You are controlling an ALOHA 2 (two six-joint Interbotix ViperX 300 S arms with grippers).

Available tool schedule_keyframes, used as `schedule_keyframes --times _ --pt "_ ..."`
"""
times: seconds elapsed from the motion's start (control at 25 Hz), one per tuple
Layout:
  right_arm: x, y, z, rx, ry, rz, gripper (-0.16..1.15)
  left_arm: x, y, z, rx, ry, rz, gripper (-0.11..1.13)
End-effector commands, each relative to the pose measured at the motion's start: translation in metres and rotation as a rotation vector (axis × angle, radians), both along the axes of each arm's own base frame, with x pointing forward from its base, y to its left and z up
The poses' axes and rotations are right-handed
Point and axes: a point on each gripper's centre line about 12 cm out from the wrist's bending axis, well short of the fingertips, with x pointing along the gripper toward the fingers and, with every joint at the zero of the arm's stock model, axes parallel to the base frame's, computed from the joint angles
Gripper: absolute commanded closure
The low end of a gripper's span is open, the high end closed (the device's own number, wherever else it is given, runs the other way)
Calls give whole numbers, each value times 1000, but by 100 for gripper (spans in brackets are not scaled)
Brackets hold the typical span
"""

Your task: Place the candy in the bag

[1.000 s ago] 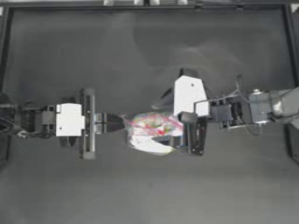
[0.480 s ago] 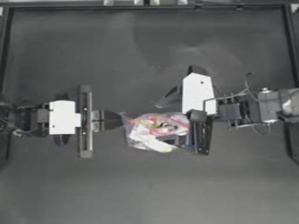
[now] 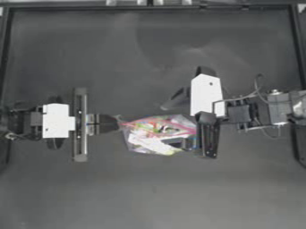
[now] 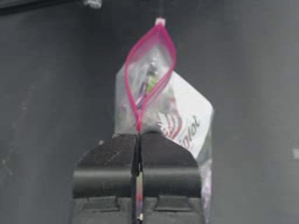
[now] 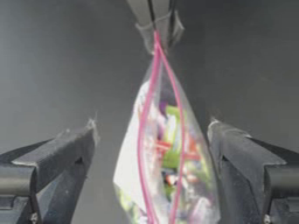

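My left gripper (image 4: 139,144) reaches in level from the left, jaws pinched on the bag (image 3: 158,134) at its pink seal corner, mid-table. My right gripper (image 5: 152,153) comes in from the right, jaws spread either side of the bag's far end. I can pick out the candy.

**Dark table under soft overhead light**

The table (image 3: 149,49) fills the whole top view, a dark, matte grey surface with a faint mottled sheen. A raised dark rim (image 3: 149,7) runs along its far edge and down both sides, with a few pale fittings (image 3: 156,2) just beyond it. A broad, paler patch of reflected light lies on the far middle of the surface. No walls, floor or windows can be made out.
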Motion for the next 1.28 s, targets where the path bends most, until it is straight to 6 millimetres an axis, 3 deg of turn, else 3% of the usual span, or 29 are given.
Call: schedule_keyframes --times 0.04,0.64,0.72,0.8,1.04,1.12,1.28 --pt "-2 1 15 3 -45 1 -4 0 0 13 0 -46 2 95" --pt "-3 1 15 5 -45 0 -4 6 0 -8 -4 23 -1 92" --pt "-3 1 15 5 -43 0 -4 6 -1 -8 -4 23 -4 84" --pt "-3 1 14 6 -42 -1 -4 6 -3 -8 -4 21 -9 69" --pt "-3 1 14 6 -43 0 -4 8 -2 -5 -22 10 8 0" --pt "-3 1 14 6 -43 0 -4 9 -1 -4 -24 7 11 -4" --pt "-3 2 14 5 -44 4 -4 8 0 -4 -25 5 16 4"
